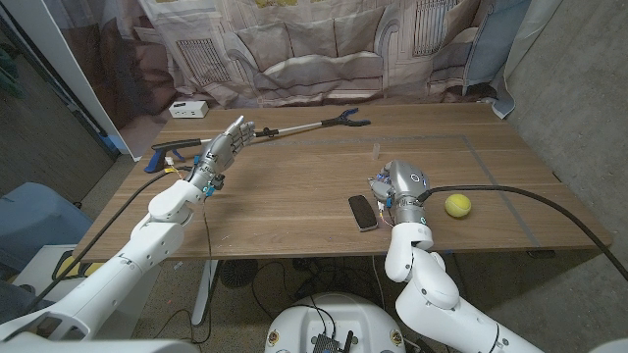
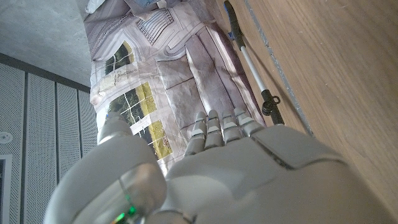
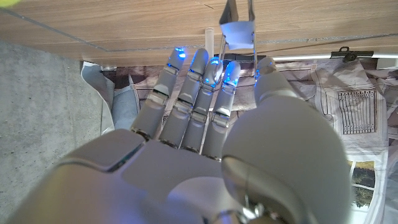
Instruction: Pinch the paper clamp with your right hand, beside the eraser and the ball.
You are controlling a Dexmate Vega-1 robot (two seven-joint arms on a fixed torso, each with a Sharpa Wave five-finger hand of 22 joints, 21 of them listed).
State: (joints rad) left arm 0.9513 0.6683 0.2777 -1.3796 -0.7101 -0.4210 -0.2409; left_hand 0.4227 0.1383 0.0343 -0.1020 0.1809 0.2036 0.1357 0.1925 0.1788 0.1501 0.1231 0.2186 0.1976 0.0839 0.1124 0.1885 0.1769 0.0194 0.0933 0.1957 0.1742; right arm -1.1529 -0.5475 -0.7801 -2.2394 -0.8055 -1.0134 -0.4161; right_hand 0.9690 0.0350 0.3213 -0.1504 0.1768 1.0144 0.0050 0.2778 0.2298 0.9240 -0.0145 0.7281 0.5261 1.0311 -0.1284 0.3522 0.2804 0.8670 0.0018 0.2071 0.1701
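The paper clamp [image 1: 377, 183] is held above the wooden table [image 1: 294, 196], lit blue, in my right hand [image 1: 400, 183]. In the right wrist view the clamp [image 3: 238, 32] with its wire handles sits between my fingertips [image 3: 214, 67] and the thumb; they pinch it by the handles. The black eraser [image 1: 363, 212] lies just in front of the clamp and to its left. To the right of the hand rests the yellow ball [image 1: 457, 205]. My left hand [image 1: 228, 145] is raised over the far left of the table, fingers apart and empty.
A long grabber tool [image 1: 285, 129] with a blue handle lies across the far side of the table, under my left hand; its black jaw [image 2: 272, 106] is in the left wrist view too. A small white box [image 1: 186, 109] sits at the far left corner. A printed cloth hangs behind.
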